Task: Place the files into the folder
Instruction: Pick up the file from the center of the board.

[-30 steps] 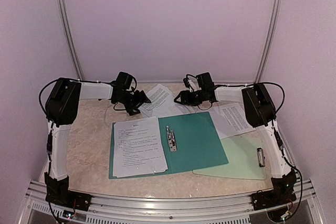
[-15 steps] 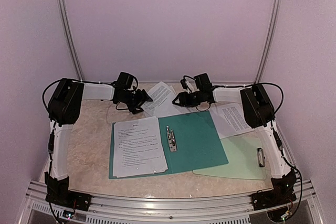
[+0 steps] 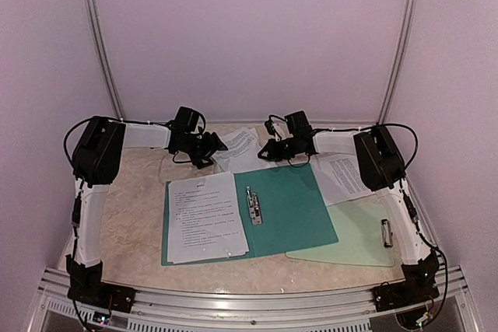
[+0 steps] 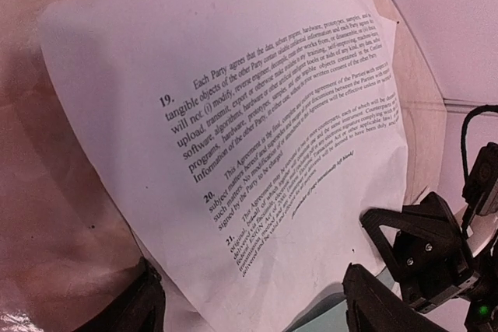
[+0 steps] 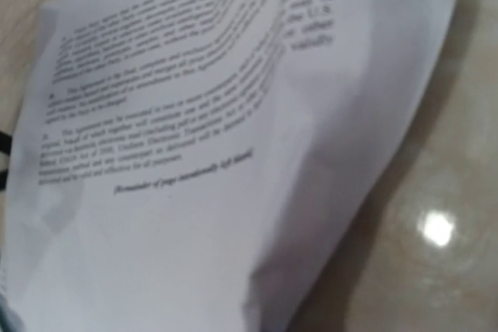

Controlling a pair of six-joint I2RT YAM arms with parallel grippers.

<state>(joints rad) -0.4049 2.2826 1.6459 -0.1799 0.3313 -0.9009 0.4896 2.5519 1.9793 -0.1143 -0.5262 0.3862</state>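
Note:
The dark teal folder [image 3: 292, 207] lies open mid-table with one printed file [image 3: 205, 215] on its left half. Another file [image 3: 241, 144] lies behind it, between both grippers. My left gripper [image 3: 216, 145] hovers open over that file's left edge; in the left wrist view its fingertips [image 4: 132, 309] straddle the file [image 4: 233, 114], and the gripper [image 4: 253, 309] holds nothing. My right gripper [image 3: 264, 149] is shut on the file's right edge, seen in the left wrist view at the corner of the right gripper [image 4: 420, 254]. The file [image 5: 218, 153] bulges up in the right wrist view, hiding the fingers.
A third printed sheet [image 3: 342, 175] lies at the right, partly under the right arm. A pale mint clipboard [image 3: 358, 235] with a metal clip sits at the front right, tucked under the folder's edge. The folder's metal fastener [image 3: 252, 204] lies along its spine.
My right gripper has slid left onto the back file and shut on its edge, buckling the paper. The left gripper has edged slightly right and stays open.

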